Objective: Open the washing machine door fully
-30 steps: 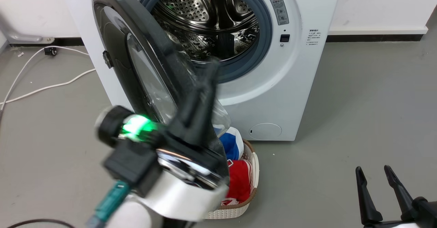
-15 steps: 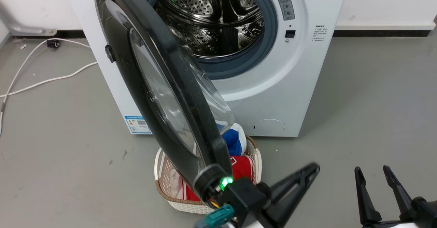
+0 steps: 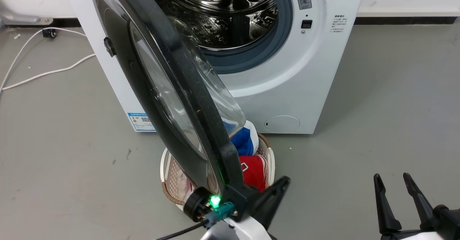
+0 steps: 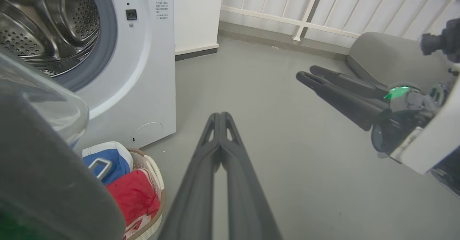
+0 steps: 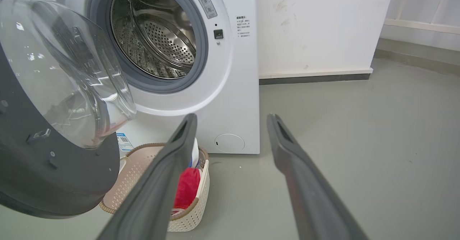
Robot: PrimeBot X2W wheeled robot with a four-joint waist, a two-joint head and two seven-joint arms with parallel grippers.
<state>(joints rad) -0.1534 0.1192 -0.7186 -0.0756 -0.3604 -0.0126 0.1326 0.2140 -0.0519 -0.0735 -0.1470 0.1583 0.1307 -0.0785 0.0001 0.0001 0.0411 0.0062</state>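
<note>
We see the white washing machine (image 3: 309, 82) against the wall, with open grey floor (image 3: 395, 89) stretching away on its right and more floor on its left, where a white cable (image 3: 39, 74) trails. The washing machine door (image 3: 118, 71) stands swung out from its hinge side on the machine's left, nearly edge-on in our head view. Its glossy face is turned left and its clear glass bowl (image 3: 219, 100) bulges right, toward the steel drum (image 3: 222, 13). The door's free edge hangs over a basket (image 3: 272, 161) holding red and blue cloth (image 3: 253, 168). Our left gripper (image 4: 220, 115) sits just right of that free edge, its 2 fingers pressed together on nothing. We cannot tell whether the wrist touches the door. Our right gripper (image 3: 391, 176) hangs well apart at the lower right, its 2 fingers spread over open floor.
</note>
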